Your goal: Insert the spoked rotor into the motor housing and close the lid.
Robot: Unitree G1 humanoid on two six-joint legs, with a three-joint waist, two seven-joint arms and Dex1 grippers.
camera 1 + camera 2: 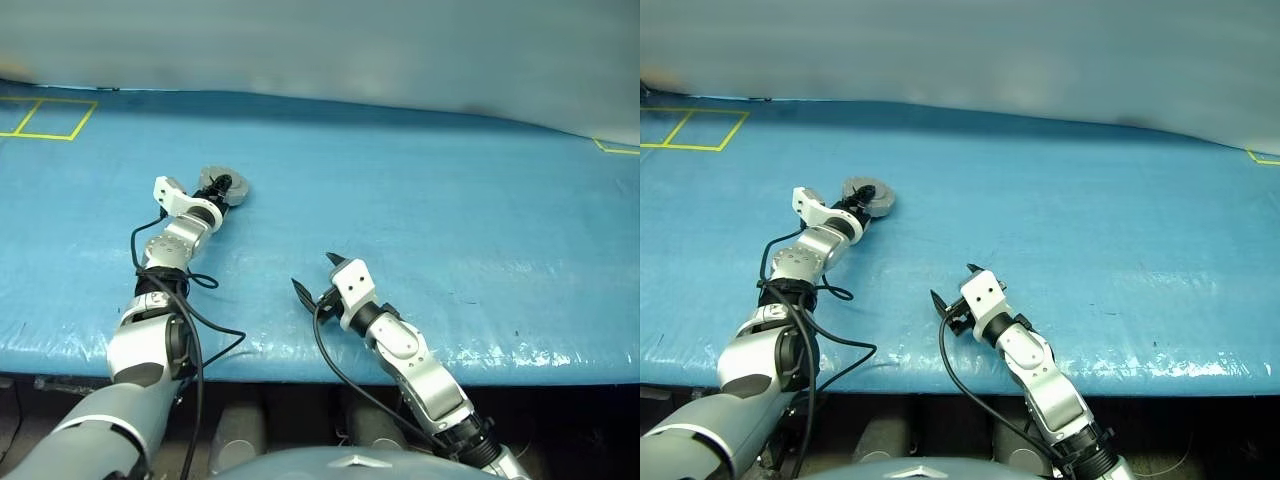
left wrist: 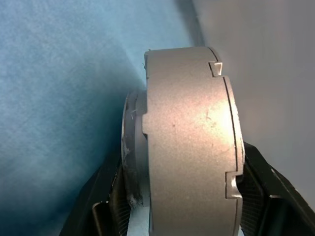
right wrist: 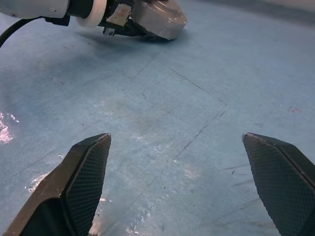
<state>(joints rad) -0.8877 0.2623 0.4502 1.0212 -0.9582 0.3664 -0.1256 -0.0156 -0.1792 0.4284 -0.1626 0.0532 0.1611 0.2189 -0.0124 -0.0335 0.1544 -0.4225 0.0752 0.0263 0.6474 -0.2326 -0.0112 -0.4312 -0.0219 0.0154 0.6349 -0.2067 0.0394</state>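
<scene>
Blue sheeting covers the counter [image 1: 420, 220], with yellow tape lines at its upper left and far right edges. The left claw [image 1: 218, 190], reaching to the left of centre in the head views, is clamped on the motor housing [image 2: 189, 147]; in its wrist view the black fingers [image 2: 106, 201] press on both sides of a grey metal body seen edge-on. A seam with small notches runs round that body where the lid [image 2: 235, 147] sits against it, so the two appear closed together. Whether the spoked rotor is inside cannot be told. In the head views the same grey assembly shows just past the left claw's tip, low over the sheeting, and in the right wrist view it lies at the top centre, held in that claw. The right claw [image 1: 318, 278] hangs near the counter's front edge, lower centre of the frame, its two textured fingers [image 3: 83, 172] spread wide with nothing between them, well apart from the housing.
</scene>
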